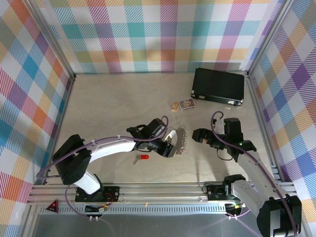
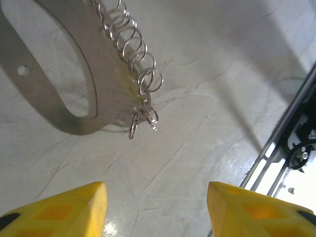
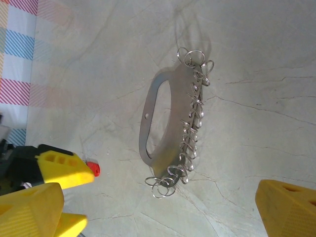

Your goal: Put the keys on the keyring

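The keyring (image 1: 180, 140) lies flat on the bench (image 1: 113, 108), a little right of the middle and nearer the near edge than the far one, its long side running from near to far. Its chain (image 3: 193, 113) of small wire rings runs along the side toward the right edge, with a loose cluster of rings at each end. The key (image 1: 141, 157) lies apart from it, further left and closer to the near edge, with its red tag (image 3: 94, 169) on the end toward the keyring; it touches neither the loop nor the chain. The left hand (image 1: 169, 144) is between key and keyring, just beside the loop's left side. Its yellow fingers (image 2: 74, 210) stand apart with bare bench between them and grip nothing, and one end of the loop with its last rings lies ahead of them. The right hand (image 1: 197, 134) is just to the right of the keyring, on the chain side. Its fingers (image 3: 289, 210) are spread wide and empty, and the keyring lies ahead of the gap between them. A black case (image 1: 218, 86) sits in the far right corner. A small card (image 1: 187, 104) lies near the case, toward the middle of the bench and well apart from the keyring.
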